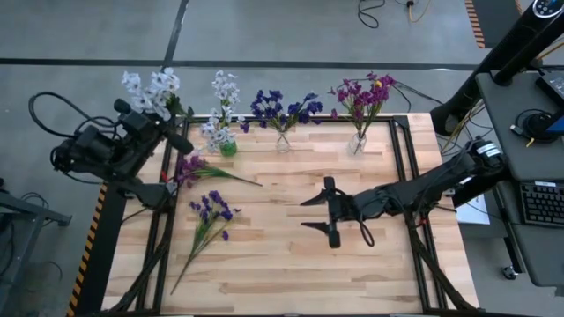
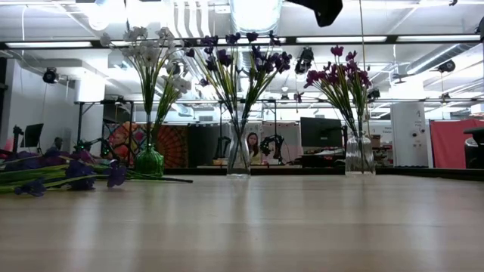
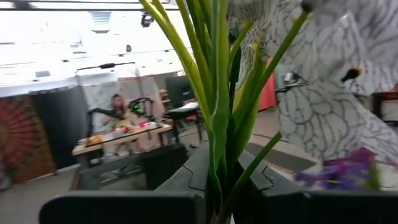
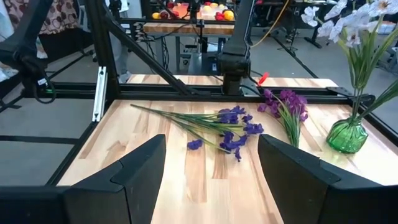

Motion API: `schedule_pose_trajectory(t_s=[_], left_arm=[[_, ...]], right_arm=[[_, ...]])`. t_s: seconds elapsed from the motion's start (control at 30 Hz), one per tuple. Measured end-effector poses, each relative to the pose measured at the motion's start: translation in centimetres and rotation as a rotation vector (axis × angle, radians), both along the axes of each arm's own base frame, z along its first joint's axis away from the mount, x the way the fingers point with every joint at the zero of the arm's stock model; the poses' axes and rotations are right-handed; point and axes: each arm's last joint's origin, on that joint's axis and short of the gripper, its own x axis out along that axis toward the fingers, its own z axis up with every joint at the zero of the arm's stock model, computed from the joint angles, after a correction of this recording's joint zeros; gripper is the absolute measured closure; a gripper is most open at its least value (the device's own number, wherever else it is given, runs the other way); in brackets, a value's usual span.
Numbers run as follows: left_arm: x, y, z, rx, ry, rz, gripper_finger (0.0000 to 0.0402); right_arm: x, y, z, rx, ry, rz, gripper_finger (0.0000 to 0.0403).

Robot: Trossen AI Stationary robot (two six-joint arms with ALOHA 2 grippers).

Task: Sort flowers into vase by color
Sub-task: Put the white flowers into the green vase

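Left claw (image 1: pixel 169 113), at the desk's (image 1: pixel 291 264) ten o'clock corner, clamps a whitish sprig (image 1: pixel 152 86) by its stem; right claw (image 1: pixel 328 211), mid-desk, stands wide and empty.

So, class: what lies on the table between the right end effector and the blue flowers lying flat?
Nothing: bare wood separates the right end effector from the blue flowers, clearest in the high view.
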Motion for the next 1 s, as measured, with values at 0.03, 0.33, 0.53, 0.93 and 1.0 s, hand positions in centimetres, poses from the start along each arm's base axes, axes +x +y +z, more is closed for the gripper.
schedule_pose_trajectory(t_s=[0.03,0.33,0.53,0.93,1.0], left_arm=[[-0.2,0.3,-0.4,0.001,0.003,0.019,0.0387],[-1.2,1.5,-4.5,0.003,-0.002,0.084,0.0392],[-1.0,1.8,-7.0,0.001,-0.04,0.06,0.0393],[-0.2,2.8,-10.1,0.004,-0.087,0.054,0.0396],[0.0,2.9,-10.3,0.004,-0.069,0.071,0.0396]], right_arm=[[0.1,0.0,-0.1,-0.001,0.001,0.0,0.0153],[0.4,-0.1,-0.4,0.008,0.006,-0.019,0.015],[0.4,-0.1,-0.4,0.014,-0.001,-0.019,0.0149],[0.5,-0.1,-0.2,0.029,-0.018,-0.021,0.0149],[0.5,-0.1,-0.1,0.031,-0.025,-0.021,0.0149]])
